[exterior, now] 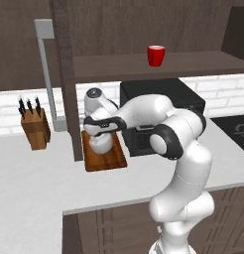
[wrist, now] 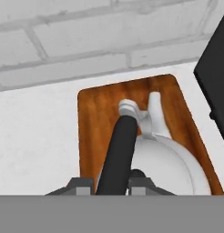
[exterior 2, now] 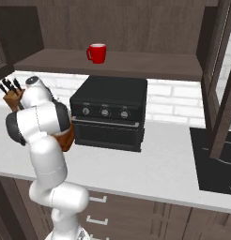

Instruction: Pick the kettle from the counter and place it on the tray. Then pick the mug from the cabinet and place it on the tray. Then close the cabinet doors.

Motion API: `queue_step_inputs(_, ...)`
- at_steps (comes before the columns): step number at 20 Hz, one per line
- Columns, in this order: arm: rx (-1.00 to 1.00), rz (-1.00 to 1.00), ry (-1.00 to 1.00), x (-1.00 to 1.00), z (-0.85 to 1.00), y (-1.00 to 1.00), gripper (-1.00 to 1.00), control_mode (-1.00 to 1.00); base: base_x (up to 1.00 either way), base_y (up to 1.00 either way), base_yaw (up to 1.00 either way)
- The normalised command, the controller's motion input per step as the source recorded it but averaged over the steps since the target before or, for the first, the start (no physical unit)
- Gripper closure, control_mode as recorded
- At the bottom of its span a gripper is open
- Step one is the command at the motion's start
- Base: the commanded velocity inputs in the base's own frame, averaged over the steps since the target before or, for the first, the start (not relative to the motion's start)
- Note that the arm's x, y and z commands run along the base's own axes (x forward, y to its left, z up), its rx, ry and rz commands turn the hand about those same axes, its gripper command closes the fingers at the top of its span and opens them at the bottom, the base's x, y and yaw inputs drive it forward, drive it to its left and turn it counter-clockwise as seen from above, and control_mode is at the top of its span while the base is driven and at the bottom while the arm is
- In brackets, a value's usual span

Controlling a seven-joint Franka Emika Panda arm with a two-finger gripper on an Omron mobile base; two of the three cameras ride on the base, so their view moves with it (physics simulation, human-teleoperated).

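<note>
- Fingers: two dark tips standing close on either side of the kettle's black arched handle; clamped on it, as far as the hand view shows.
- Kettle: white-grey body hanging directly over the tray, spout toward the brick wall. From the left base view it sits low at the board; whether its base touches I cannot tell.
- Tray: reddish-brown board flat on the bench, just beside the black countertop oven and the open cabinet door.
- Risk, judged: the kettle looks set toward the board's oven-side half; let go there, it may straddle the raised rim and tip.
- Risk, judged: releasing before the base is seated would drop it and jolt the board.
- Risk, judged: a careless lift-away could snag the handle and drag the kettle, or clip the oven corner.
- Risk, judged: too little board left free for the mug, which is on the cabinet shelf.
- Arm: rises from the base, elbow bent high in front of the oven, forearm reaching left, wrist turned down over the tray.
- Knife block: well apart, no hazard.
</note>
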Motion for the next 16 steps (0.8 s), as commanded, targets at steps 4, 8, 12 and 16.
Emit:
queue_step_inputs(4,0.00,-0.06,-0.01,0.38,-0.11,0.10,1.00,-1.00,0.00,0.00,0.00)
queue_step_inputs(8,0.01,-0.04,-0.07,0.31,-0.19,0.04,1.00,-1.00,0.00,0.00,0.00)
queue_step_inputs(12,0.04,-0.02,-0.14,0.10,-0.20,0.00,1.00,-1.00,0.00,0.00,0.00)
queue_step_inputs(16,0.04,-0.04,-0.16,0.00,-0.16,-0.04,1.00,-1.00,0.00,0.00,0.00)
